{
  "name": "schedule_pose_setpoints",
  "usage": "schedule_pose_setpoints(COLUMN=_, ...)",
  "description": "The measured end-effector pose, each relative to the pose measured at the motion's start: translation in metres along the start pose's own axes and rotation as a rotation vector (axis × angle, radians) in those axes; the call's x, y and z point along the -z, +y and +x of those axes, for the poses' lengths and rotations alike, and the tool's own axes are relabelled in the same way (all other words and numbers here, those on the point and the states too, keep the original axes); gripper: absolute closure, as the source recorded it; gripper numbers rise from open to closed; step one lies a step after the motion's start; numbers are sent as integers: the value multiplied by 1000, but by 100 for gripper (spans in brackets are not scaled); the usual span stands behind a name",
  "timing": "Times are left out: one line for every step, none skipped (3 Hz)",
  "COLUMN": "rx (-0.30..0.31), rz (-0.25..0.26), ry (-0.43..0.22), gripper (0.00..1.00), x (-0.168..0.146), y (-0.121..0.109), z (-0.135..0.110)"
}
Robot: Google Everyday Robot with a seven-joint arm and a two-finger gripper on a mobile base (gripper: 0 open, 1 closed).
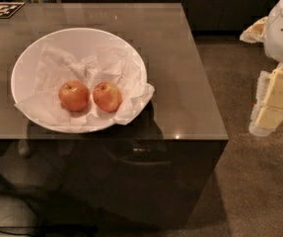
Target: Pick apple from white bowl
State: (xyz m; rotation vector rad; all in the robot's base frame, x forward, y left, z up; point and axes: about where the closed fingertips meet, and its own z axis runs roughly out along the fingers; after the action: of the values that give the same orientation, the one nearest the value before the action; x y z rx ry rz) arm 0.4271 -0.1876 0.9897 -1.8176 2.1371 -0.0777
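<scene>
The white bowl (32, 53) sits on the left half of a grey-brown table and is lined with crumpled white paper. Two apples lie side by side in its near part. The apple (107, 96), red-orange with a pale yellow-green patch near its top, is the right one. The other apple (74, 95), evenly orange-red with a dark stem dimple, is just to its left. My gripper (271, 100), cream-coloured, hangs off the table's right side above the carpet, far from the bowl and holding nothing that I can see.
The table (180, 83) has a glossy top, with its front edge near the bowl and its right edge right of mid-frame. A black-and-white marker tag (2, 9) lies at the far left corner. Brown carpet (249, 181) lies to the right. Dark cabinets stand behind.
</scene>
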Motion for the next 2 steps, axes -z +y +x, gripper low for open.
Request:
schedule_pose_setpoints(rx=107, rz=-19, ry=-13, gripper=0, x=8, y=12, z=-38)
schedule_pose_setpoints(rx=227, rz=-28, ry=-11, gripper=0, x=16, y=26, z=-86)
